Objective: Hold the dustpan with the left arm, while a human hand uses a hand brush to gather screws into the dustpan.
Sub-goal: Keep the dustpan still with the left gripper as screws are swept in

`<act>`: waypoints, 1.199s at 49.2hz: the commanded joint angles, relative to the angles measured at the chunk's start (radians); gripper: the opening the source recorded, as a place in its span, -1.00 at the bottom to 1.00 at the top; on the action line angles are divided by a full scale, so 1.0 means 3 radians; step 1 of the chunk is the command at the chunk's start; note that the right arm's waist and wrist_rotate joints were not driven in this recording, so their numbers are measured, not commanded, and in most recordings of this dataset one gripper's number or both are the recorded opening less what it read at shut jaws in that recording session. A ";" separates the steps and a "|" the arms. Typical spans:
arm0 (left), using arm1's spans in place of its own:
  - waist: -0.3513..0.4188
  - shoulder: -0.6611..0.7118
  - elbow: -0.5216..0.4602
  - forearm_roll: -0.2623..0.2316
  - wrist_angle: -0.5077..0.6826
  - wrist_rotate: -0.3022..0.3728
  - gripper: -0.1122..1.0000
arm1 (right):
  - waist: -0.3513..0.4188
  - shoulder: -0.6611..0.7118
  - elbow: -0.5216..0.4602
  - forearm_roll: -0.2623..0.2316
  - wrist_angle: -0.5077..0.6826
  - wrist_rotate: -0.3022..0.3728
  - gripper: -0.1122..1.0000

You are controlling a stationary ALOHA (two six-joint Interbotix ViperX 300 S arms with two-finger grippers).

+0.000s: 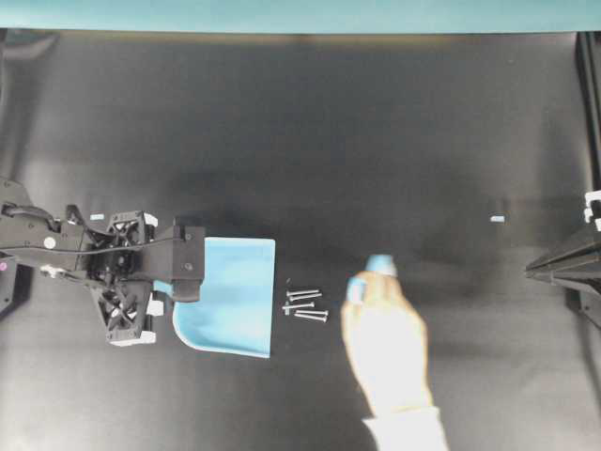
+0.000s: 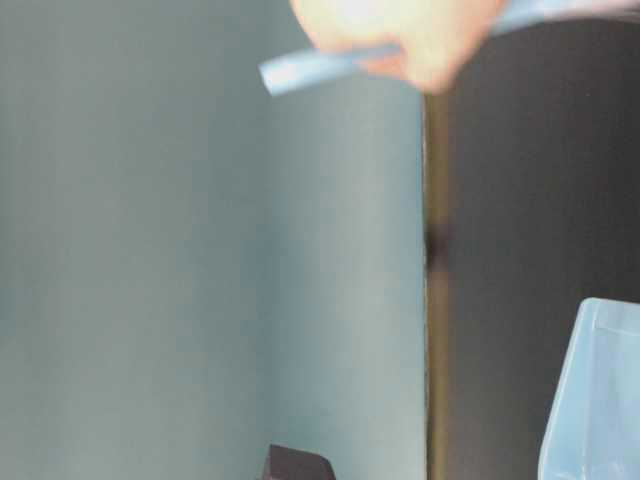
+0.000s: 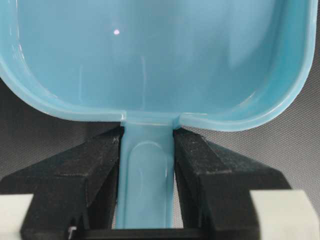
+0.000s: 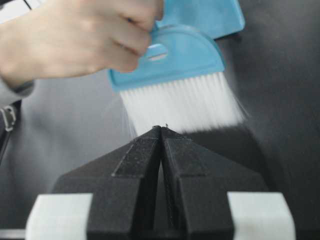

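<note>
The light blue dustpan (image 1: 235, 296) lies flat on the black table, its open edge facing right. My left gripper (image 1: 185, 274) is shut on its thin handle (image 3: 147, 175), a black finger pressing each side. Several small grey screws (image 1: 305, 304) lie just right of the pan's open edge. Right of them a pale human hand (image 1: 387, 348) with a white cuff holds the hand brush (image 4: 175, 55), its white bristles (image 4: 182, 102) pointing down. My right gripper (image 4: 161, 129) is shut and empty, its black tip (image 1: 531, 271) at the far right of the table.
A bit of light tape (image 1: 497, 219) lies on the black table (image 1: 376, 141) toward the right. A teal wall band (image 1: 300, 14) runs along the far edge. In the table-level view the dustpan's rim (image 2: 590, 400) shows at lower right.
</note>
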 commanded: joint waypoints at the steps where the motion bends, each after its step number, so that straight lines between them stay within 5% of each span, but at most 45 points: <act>1: -0.0010 0.0015 -0.0082 0.0010 -0.0015 0.0005 -0.27 | 0.0000 0.0015 -0.0015 -0.0010 -0.0015 0.0000 -0.80; 59: 0.0072 0.0240 -0.0061 0.0010 -0.0215 0.0000 -0.26 | 0.0000 -0.0015 -0.0010 -0.0010 -0.0010 0.0000 -0.80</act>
